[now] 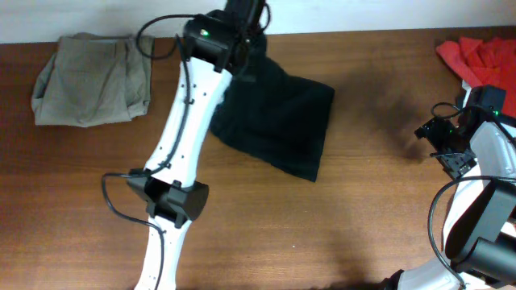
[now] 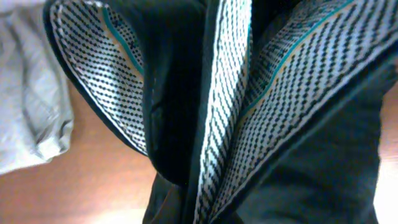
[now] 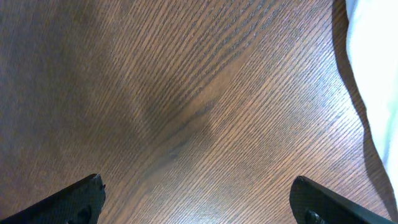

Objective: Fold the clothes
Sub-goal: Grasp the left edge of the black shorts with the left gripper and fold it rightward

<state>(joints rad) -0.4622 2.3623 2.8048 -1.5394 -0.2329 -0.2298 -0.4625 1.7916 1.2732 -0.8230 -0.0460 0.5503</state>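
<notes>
The black shorts (image 1: 278, 121) lie at the back middle of the table, their far end drawn up to my left gripper (image 1: 244, 39). In the left wrist view the shorts' pale dotted inner waistband (image 2: 227, 106) fills the frame right against the camera and hides the fingers; the gripper looks shut on it. My right gripper (image 1: 448, 151) is open and empty at the right side, away from the shorts. In the right wrist view its fingers (image 3: 199, 190) are spread wide over bare wood.
Folded khaki shorts (image 1: 93, 79) lie at the back left, showing pale in the left wrist view (image 2: 28, 112). A red shirt (image 1: 482, 58) lies at the back right corner. A white cloth edge (image 3: 376, 68) shows beside the right gripper.
</notes>
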